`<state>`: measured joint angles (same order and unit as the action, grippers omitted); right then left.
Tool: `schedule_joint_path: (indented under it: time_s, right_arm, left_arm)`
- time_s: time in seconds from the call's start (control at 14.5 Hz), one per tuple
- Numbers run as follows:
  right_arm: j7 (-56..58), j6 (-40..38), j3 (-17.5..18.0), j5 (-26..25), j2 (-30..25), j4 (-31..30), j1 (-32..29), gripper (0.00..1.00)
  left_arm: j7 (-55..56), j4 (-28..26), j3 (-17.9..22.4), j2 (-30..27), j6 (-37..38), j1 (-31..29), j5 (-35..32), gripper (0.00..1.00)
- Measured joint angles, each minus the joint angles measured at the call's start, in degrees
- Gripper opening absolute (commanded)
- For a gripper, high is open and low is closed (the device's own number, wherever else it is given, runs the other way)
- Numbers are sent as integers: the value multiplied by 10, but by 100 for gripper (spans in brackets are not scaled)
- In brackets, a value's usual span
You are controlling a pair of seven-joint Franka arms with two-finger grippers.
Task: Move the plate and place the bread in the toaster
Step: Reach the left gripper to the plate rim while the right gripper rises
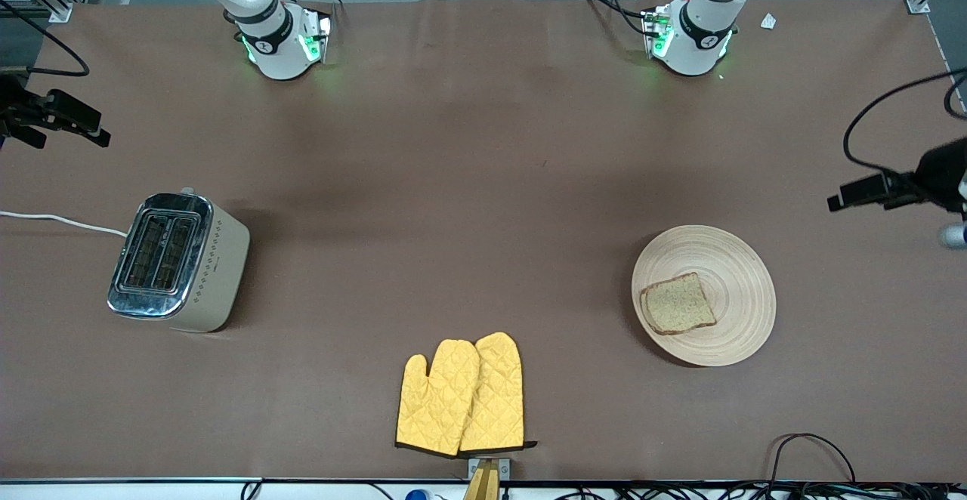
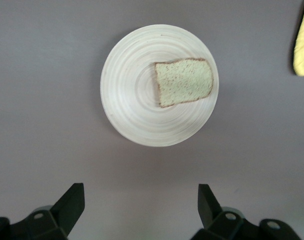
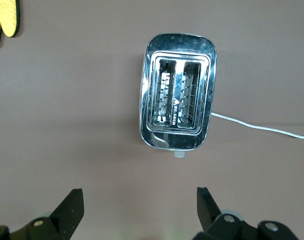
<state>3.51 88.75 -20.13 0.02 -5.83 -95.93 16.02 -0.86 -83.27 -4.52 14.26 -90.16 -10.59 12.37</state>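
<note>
Status: I judge that neither step of the task has begun; nothing is gripped.
Plate [image 1: 736,273]: it lies flat on the table toward the left arm's end, well apart from the toaster.
Bread [image 1: 678,304]: 1 slice lies flat on the plate, off-centre toward the rim nearer the toaster. That leaves most of the rim bare for a grasp.
Toaster [image 1: 181,262]: it stands upright toward the right arm's end with both slots empty and facing up, ready to take a slice from above. Its white cord [image 1: 57,220] runs off the table edge.
Left gripper [image 2: 141,207]: I see its fingers spread wide and empty, high over the table beside the plate.
Right gripper [image 3: 140,210]: its fingers are likewise spread and empty, high over the table beside the toaster.
Oven mitts [image 1: 462,394]: 2 yellow mitts lie between the 2 ends, nearer the front camera than plate or toaster.
Next move: I expect the left arm to descend on the plate rim, since the plate sits at its end.
</note>
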Motion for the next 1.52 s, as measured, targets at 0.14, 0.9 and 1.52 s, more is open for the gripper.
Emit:
schedule_joint_path:
  time_s: [0.14, 0.9, 1.52]
  right_arm:
    - [0, 0, 0, 0, 0, 0, 0, 100]
    - [0, -3, 1, 1, 0, 0, 2, 100]
    - [-55, 33, 5, 42, 99, -17, 21, 100]
  left_arm:
    - [-16, 3, 0, 40, -22, -22, 38, 100]
    - [-379, 7, 2, 258, -57, -153, 212, 100]
    - [-473, 10, 2, 341, -58, -169, 294, 83]
